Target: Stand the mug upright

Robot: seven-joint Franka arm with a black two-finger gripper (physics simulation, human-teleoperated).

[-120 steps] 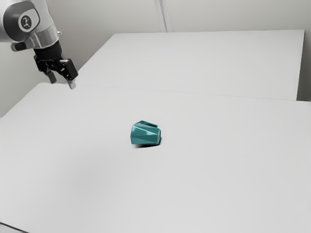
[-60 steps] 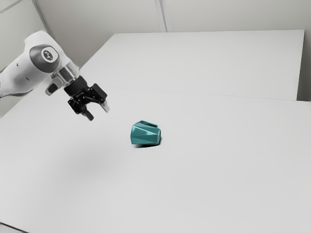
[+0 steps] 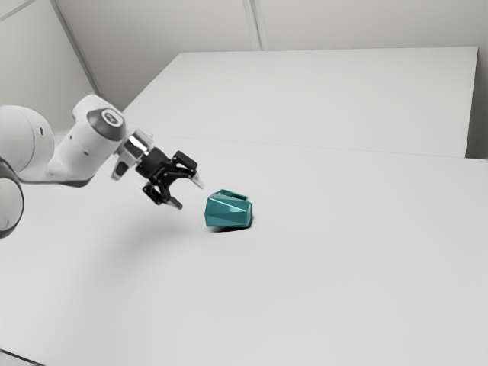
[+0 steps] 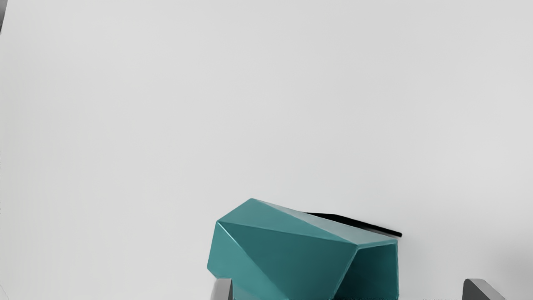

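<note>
Hovering above the counter (image 3: 328,290), the end effector (image 3: 189,194) has its two fingers (image 4: 222,290) spread wide, with nothing gripped between them. It tilts down toward the exterior view's right, its fingertips near the mug (image 3: 229,211) but apart from it. In the wrist view, the mug lies partly between the fingers and partly ahead of them; one finger overlaps the mug's closed end in that view, while the other stands off to the side its mouth (image 4: 372,271) faces, with bare counter between.

The mug is teal and faceted, with flat, angular panels that catch the light. It lies on its side on the counter, not upright, and the wrist view looks partly into its dark, open mouth. A thin black shadow (image 4: 354,221) runs along the side away from the fingers.

Behind the end effector, the white and grey arm (image 3: 85,151) comes in from the exterior view's left, bent at its joints. Farther out, the white counter spreads around the mug, and beyond it is another broad white surface (image 3: 320,99) in front of a pale wall (image 3: 366,23). A thin dark line (image 3: 23,357) crosses the near corner at the exterior view's left.
</note>
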